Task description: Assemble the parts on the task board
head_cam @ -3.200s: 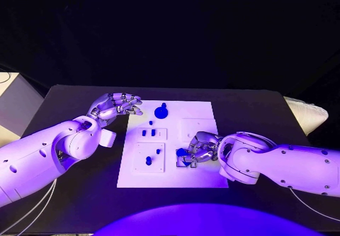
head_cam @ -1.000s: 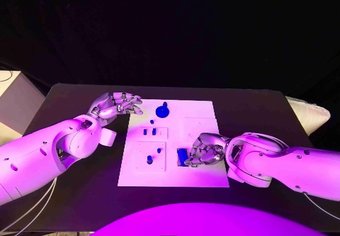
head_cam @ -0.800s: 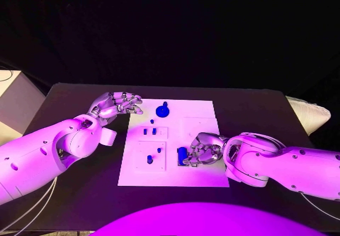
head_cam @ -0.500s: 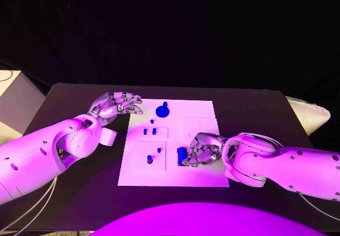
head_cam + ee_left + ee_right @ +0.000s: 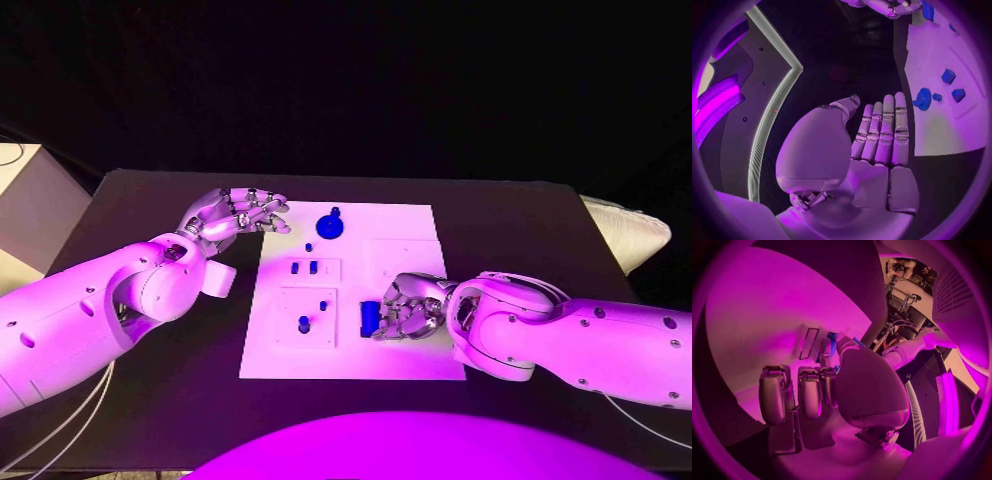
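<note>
Working at the near right part of the task board (image 5: 346,365), the right hand (image 5: 408,310) has its fingers curled beside a small blue part (image 5: 371,317) that stands on the white plate, beside a narrow slot; whether the part is already seated I cannot tell. The part looks rigid, light and smooth, probably moulded plastic, so it should not bend but could slip or twist in metal fingers; a pinch across its flat sides, near the top, seems the safest hold. The left hand (image 5: 235,213) hovers at the board's far left corner, holding nothing, fingers straight and close together in the left wrist view. A round blue part (image 5: 330,227) sits near it; smaller blue pieces (image 5: 302,268) stand in the left-hand panels. The black table (image 5: 173,200) is flat and matte; beyond it the room is dark.
</note>
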Robot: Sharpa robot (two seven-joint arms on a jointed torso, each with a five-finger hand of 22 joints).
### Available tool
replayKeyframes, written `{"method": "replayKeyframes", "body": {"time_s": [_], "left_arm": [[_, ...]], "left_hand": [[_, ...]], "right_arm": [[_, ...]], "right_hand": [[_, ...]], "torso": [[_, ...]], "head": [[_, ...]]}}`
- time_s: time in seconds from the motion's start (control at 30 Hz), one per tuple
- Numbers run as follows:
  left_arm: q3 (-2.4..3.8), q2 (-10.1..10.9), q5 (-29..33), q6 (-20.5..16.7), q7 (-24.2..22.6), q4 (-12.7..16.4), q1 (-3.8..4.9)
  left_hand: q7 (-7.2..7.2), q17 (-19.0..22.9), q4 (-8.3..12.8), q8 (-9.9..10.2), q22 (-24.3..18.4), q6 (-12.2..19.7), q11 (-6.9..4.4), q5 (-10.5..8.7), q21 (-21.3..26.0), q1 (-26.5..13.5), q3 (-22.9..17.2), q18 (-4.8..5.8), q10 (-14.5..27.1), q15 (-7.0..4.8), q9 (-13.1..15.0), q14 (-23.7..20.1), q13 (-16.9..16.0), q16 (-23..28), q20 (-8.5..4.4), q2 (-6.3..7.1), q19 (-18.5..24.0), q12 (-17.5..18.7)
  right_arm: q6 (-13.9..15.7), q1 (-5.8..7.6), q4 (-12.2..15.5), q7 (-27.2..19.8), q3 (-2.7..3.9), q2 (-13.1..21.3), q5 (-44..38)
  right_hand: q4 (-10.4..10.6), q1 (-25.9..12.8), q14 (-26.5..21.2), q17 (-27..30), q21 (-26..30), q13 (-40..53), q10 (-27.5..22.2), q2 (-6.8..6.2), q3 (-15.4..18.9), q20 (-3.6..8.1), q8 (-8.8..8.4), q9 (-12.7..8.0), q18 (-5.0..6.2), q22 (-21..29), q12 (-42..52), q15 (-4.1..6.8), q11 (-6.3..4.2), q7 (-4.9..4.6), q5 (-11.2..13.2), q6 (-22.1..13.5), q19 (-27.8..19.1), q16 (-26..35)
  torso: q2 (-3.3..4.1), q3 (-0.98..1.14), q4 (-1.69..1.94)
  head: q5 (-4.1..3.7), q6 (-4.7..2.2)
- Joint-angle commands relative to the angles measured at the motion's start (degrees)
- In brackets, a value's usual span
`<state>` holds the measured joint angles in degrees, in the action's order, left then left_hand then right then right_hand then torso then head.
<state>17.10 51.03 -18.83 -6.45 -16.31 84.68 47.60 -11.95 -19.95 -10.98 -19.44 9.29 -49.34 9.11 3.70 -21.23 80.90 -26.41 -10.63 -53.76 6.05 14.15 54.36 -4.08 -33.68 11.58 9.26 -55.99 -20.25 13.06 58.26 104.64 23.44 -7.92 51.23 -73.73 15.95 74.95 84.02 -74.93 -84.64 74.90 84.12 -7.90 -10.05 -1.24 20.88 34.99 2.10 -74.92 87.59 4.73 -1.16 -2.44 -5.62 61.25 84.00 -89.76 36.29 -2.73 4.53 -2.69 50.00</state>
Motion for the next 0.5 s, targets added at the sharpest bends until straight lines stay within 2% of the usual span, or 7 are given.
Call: {"method": "replayKeyframes", "body": {"time_s": [0.03,0.3,0.5], "left_arm": [[0.03,0.02,0.17,1.16,-0.05,0.17,-0.06],[0.03,0.09,0.11,1.25,0.02,0.17,-0.08],[0.03,0.09,0.1,1.31,0.05,0.16,-0.11]], "left_hand": [[-0.28,-0.08,-0.08,-0.2,-0.09,0.23,0.06,0.07,0.17,-0.2,0.2,0.25,0.37,0.06,-0.08,-0.51,-0.09,-0.25,0.34,-0.3,0.06,-0.18],[-0.28,-0.08,-0.08,-0.2,-0.09,0.23,0.06,0.07,0.17,-0.2,0.2,0.25,0.37,0.06,-0.08,-0.51,-0.09,-0.25,0.34,-0.3,0.06,-0.18],[-0.28,-0.1,-0.08,-0.21,-0.11,0.25,0.06,0.07,0.22,-0.2,0.22,0.25,0.39,0.07,-0.09,-0.55,-0.09,-0.25,0.35,-0.28,0.07,-0.18]], "right_arm": [[-0.89,-0.32,-0.11,-0.51,-0.02,-0.16,-1.21],[0.51,-0.59,-0.03,-0.54,-0.03,0.05,-1.47],[2.36,-0.65,0.54,-0.69,-0.03,0.91,-1.62]], "right_hand": [[0.35,-0.46,5.98,-15.07,0.16,13.81,4.81,-0.84,-0.29,0.26,-0.04,-0.18,-1.13,-13.78,0.32,0.28,-0.29,-0.25,0.93,0.42,5.17,-0.24],[0.7,-1.95,5.98,-15.07,0.16,13.79,4.79,-2.08,0.95,0.18,0.3,-0.13,-1.13,-13.78,0.26,0.19,-0.19,-0.32,2.51,0.81,5.16,-0.24],[0.62,-1.84,5.98,-15.07,-0.12,13.82,4.82,-1.83,1.0,0.21,0.7,0.02,-1.18,-13.85,0.31,0.27,-0.36,-0.08,2.55,1.31,5.2,-0.24]], "torso": [[0.02,0.03,0.0],[-0.02,0.03,-0.07],[0.0,0.02,0.0]], "head": [[0.07,0.0],[0.1,0.0],[0.1,0.0]]}}
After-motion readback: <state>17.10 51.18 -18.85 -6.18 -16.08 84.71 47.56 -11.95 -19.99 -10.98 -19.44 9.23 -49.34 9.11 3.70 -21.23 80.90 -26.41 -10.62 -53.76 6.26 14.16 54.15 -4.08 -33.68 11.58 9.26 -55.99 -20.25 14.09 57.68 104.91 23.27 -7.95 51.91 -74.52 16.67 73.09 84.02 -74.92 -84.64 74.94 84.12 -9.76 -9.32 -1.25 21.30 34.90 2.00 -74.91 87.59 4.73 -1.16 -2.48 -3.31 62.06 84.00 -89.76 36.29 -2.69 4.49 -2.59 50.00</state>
